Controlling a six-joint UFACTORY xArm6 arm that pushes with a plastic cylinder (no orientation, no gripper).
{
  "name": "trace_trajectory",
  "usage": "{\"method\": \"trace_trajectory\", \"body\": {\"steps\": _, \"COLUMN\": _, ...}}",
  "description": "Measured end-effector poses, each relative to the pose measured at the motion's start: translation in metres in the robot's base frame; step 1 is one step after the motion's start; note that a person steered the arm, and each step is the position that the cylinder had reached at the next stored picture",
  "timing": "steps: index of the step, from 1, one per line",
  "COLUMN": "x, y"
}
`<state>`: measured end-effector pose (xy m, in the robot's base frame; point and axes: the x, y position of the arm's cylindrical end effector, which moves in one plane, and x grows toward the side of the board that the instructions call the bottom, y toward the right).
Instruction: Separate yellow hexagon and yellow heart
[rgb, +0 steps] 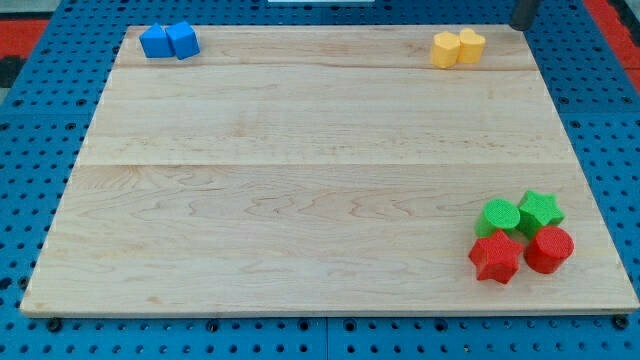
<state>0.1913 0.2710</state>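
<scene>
Two yellow blocks sit touching each other near the top right corner of the wooden board (300, 180). The left one (446, 50) looks like the yellow hexagon and the right one (471, 44) like the yellow heart, though their outlines are small. My tip (521, 27) shows at the view's top right, just off the board's top edge. It is to the right of and slightly above the yellow pair, a short gap away and touching neither.
Two blue blocks (155, 41) (183, 40) sit together at the top left corner. At the bottom right are a green round block (497, 217), a green star (540, 210), a red star (495, 258) and a red round block (549, 249), clustered.
</scene>
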Motion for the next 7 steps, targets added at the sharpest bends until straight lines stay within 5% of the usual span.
{"method": "trace_trajectory", "body": {"steps": 2, "x": 0.086, "y": -0.061}}
{"method": "trace_trajectory", "body": {"steps": 5, "x": 0.041, "y": -0.105}}
{"method": "trace_trajectory", "body": {"steps": 7, "x": 0.113, "y": -0.13}}
